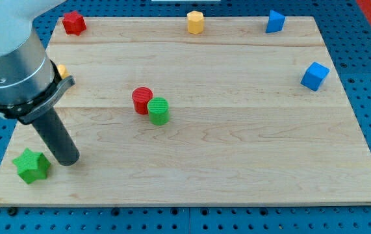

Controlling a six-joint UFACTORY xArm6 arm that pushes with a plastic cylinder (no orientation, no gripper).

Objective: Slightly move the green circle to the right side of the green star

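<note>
The green circle point(158, 110) is a short green cylinder near the board's middle, touching a red cylinder point(141, 100) on its upper left. The green star point(31, 165) lies near the bottom left corner of the wooden board point(237, 169). My tip point(68, 160) rests on the board just right of the green star, close to it, and well to the left of and below the green circle.
A red block point(74, 23) sits at the top left, a yellow hexagonal block point(195, 21) at the top middle, a blue block point(275, 21) at the top right, a blue cube point(314, 75) at the right edge. A yellow block point(61, 71) peeks from behind the arm.
</note>
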